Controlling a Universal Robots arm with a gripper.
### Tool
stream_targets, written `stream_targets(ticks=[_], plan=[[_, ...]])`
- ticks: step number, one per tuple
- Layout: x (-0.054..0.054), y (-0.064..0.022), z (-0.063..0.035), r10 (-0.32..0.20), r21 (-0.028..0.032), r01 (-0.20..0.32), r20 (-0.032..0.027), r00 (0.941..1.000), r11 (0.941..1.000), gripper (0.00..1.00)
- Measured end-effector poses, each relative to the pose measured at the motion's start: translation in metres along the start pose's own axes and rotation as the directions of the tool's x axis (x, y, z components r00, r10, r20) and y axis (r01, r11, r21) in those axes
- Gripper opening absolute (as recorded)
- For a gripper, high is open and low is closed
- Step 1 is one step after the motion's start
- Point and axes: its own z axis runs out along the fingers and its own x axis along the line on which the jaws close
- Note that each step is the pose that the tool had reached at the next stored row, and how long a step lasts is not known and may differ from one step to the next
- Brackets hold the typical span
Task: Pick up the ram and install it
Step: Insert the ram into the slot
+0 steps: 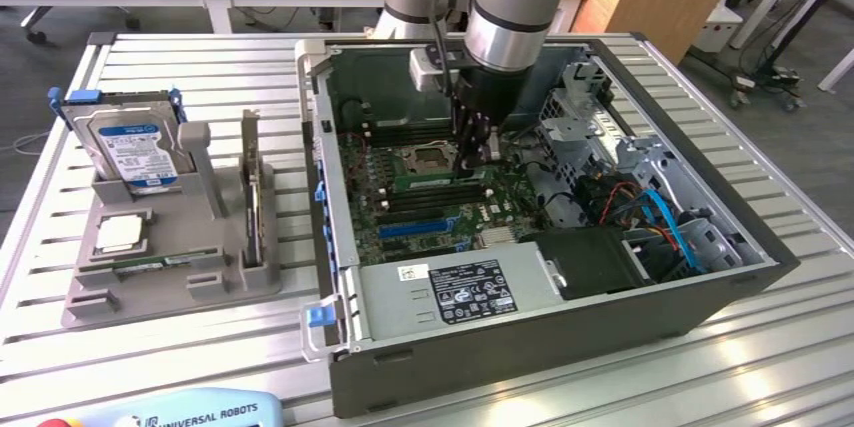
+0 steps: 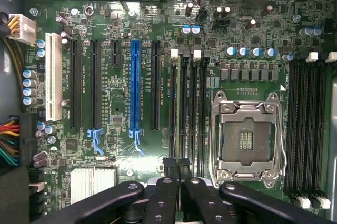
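Worktop (image 1: 200, 67): slatted metal, carrying the open case (image 1: 534, 347).
Claw (image 2: 177, 165): pressed together, tips at the slotted ram (image 2: 178, 108).
Edges: I see the socket (image 2: 245, 140) just beside; case walls well apart.

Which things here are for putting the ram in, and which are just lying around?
For the job: the hand, shut above the memory slots; the ram stick standing in its slot.
Just lying about: the hard drive; the processor chip.
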Motion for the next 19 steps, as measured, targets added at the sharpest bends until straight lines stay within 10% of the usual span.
stream_targets(ticks=[19], plan=[[0.0, 0.0006, 0.0024, 0.0, 0.0, 0.0, -0.0001, 1.0, 1.0, 0.12]])
